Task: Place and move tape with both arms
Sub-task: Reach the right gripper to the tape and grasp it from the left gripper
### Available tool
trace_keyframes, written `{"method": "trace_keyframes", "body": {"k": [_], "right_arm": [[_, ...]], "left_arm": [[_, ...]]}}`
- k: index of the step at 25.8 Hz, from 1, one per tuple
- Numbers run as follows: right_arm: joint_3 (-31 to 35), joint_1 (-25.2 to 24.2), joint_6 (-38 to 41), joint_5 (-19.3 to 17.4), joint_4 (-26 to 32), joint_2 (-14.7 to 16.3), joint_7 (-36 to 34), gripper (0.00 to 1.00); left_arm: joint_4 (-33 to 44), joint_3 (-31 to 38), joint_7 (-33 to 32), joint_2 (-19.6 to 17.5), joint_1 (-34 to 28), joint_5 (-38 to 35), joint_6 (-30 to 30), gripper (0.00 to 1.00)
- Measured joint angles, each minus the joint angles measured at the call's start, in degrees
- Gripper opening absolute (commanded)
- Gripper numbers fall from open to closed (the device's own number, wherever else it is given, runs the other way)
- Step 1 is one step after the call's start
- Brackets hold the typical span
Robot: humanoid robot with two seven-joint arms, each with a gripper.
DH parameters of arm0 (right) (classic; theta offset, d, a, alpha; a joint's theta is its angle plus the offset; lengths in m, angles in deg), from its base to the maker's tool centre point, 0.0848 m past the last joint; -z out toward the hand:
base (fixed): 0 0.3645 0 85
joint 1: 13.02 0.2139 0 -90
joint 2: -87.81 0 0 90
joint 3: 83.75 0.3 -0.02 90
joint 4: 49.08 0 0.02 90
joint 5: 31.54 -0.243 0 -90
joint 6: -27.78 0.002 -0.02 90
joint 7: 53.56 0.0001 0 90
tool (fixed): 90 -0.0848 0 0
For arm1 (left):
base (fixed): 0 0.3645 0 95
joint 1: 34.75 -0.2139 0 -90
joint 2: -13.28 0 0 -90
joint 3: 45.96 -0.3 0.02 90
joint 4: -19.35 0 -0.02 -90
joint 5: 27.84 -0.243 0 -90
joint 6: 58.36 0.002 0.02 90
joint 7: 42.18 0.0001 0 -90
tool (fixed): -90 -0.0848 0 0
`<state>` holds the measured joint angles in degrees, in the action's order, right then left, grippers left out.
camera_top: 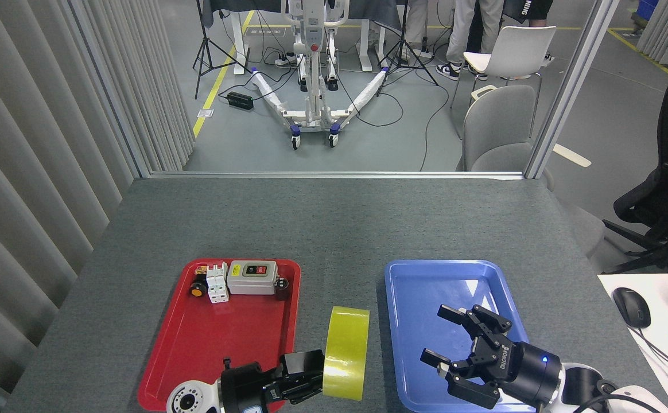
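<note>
Head view. The tape [345,353] is held on edge, upright, in the gap between the red tray [196,344] and the blue tray [426,287], over the grey counter [334,218]. Whether it touches the counter cannot be told.

The left gripper [311,376] is seen low in the frame, its fingers [302,367] closed on the tape's left face and rim. The roll is gripped from the left side.

The right gripper [446,350] is seen over the blue tray's near half, turned toward the tape. Its fingers [451,314] are spread wide, with nothing between them. It is near the tape but apart from it. A blue light is lit on its body.

A grey switch box [252,277], a white block [217,283] and small parts are noted along the red tray's far end.
</note>
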<state>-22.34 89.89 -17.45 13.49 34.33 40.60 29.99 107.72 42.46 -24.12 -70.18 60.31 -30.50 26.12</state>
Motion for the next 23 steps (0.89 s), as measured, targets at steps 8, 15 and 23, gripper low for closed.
{"method": "trace_keyframes", "body": {"k": [8, 15, 23], "right_arm": [[-0.27, 0.89, 0.21, -0.02, 0.7, -1.66, 0.75, 0.94], [-1.78, -1.02, 0.28, 0.0, 7.23, -0.08, 2.95, 0.93], [-2.22, -1.78, 0.28, 0.0, 9.07, -0.25, 3.68, 0.93]], "left_arm": [[1.64, -2.36, -0.52, 0.04, -1.84, 0.53, -0.52, 0.0], [1.92, -2.92, -0.19, 0.09, -2.09, 0.48, -0.55, 0.0], [2.39, -2.9, -0.1, 0.03, -2.44, 0.38, -0.55, 0.0]]}}
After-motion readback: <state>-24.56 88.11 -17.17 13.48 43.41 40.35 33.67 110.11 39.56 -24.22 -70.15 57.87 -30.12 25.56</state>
